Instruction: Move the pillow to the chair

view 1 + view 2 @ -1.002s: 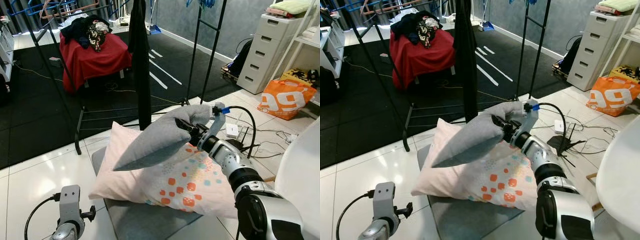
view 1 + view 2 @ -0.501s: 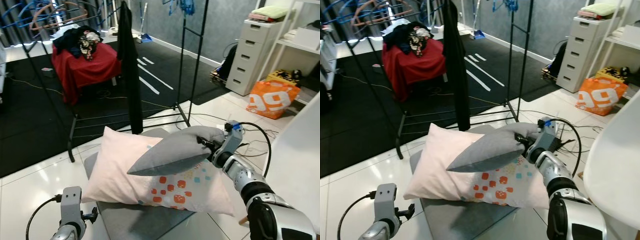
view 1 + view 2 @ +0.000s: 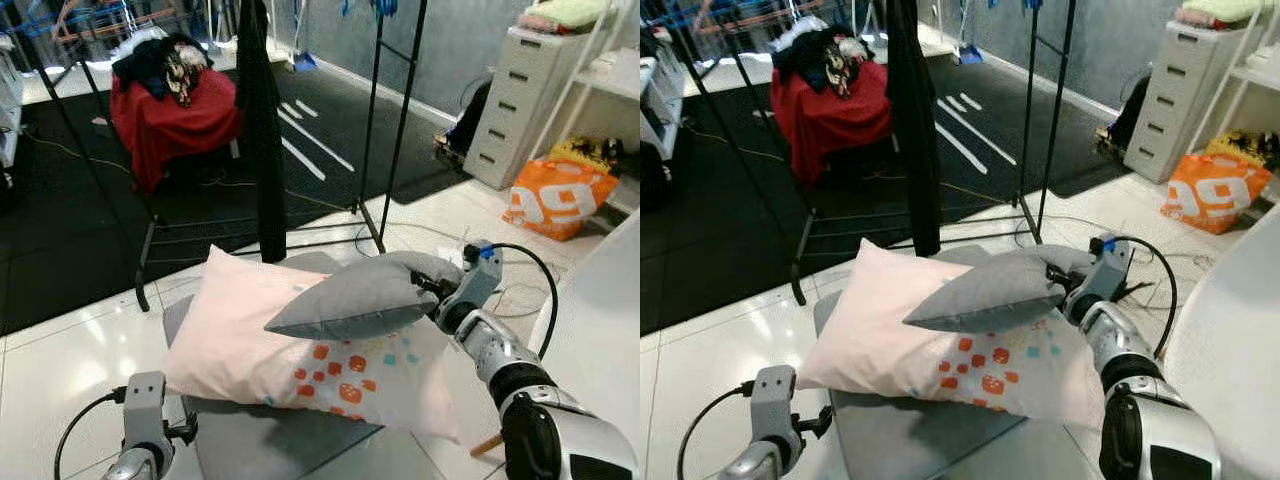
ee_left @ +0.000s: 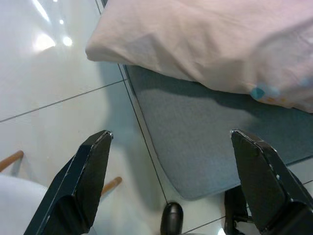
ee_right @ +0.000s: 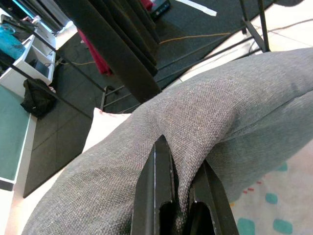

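Pillow [image 3: 360, 297], the grey one, hangs in the air just above a larger pink pillow [image 3: 260, 330] with orange and teal squares, which lies on a grey padded bench on the tiled floor. The right gripper [image 3: 437, 291] is clamped on a fold of its woven cover at one end, and the fabric bunches between the fingers [image 5: 159, 191]. It looks light and soft, sagging away from the grip, so a pinch of cover near an edge should carry it, though it may swing. The left gripper [image 4: 181, 186] hangs low with its fingers spread, holding nothing. An orange bag [image 3: 560, 195] bears large white characters, not clearly readable.
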{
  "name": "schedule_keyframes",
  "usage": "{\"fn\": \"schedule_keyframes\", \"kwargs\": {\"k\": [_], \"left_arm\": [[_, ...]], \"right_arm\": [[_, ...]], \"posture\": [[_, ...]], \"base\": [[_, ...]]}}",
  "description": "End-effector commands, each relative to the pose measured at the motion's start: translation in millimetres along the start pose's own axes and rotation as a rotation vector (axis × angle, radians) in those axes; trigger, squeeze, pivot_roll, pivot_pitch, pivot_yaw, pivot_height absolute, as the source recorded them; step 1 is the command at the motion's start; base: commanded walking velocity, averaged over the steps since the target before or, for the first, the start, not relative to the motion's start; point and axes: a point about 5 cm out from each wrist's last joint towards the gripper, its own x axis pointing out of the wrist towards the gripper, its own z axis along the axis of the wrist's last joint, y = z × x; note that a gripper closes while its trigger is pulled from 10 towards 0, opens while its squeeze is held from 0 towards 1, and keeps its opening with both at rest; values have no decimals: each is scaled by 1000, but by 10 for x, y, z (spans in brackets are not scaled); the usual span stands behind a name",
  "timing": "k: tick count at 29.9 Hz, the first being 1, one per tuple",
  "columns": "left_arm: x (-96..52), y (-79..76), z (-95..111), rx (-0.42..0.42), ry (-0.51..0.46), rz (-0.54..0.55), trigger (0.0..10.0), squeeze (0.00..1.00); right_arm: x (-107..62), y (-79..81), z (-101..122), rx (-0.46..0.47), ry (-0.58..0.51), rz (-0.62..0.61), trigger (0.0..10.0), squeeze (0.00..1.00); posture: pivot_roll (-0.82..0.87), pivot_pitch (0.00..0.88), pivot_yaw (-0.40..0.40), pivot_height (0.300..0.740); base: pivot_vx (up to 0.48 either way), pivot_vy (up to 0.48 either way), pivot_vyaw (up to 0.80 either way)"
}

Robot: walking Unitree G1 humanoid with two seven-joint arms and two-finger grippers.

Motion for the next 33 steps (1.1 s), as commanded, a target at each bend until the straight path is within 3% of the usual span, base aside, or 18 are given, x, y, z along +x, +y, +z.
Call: {"fn": "schedule_keyframes", "kwargs": {"k": [1, 7, 8, 9, 12, 18, 21, 33], "left_arm": [[-17, 7, -51, -1, 14, -1, 10000, 0], [-16, 5, -52, -5, 14, -2, 10000, 0], [-16, 5, -51, -6, 15, -4, 10000, 0], [-16, 4, -51, -6, 15, -5, 10000, 0], [-17, 2, -58, -5, 17, -6, 10000, 0], [-17, -3, -62, -3, 20, -8, 10000, 0], [-18, -8, -69, -4, 22, -10, 10000, 0], [-18, -16, -74, -9, 23, -13, 10000, 0]], "right_arm": [[20, 21, 199, -16, -88, 6, 10000, 0], [44, 111, 512, -27, -208, 74, 10000, 0], [46, 214, 813, -43, -311, 145, 10000, 0], [43, 238, 891, -50, -335, 159, 10000, 0], [35, 238, 939, -56, -347, 158, 10000, 0], [39, 216, 901, -70, -326, 134, 10000, 0], [58, 200, 757, -69, -279, 112, 10000, 0], [46, 111, 527, -75, -203, 59, 10000, 0]], "posture": [[-83, 116, -18, 718], [-85, 117, -22, 718], [-93, 119, -20, 718], [-93, 119, -20, 718], [-94, 114, -20, 718], [-95, 105, -19, 718], [-93, 100, -22, 718], [-94, 98, -25, 718]], "base": [[0, -326, 0], [0, -331, 0], [0, -349, 0], [0, -349, 0], [0, -356, 0], [0, -422, 0], [0, -480, 0], [0, -480, 0]]}}
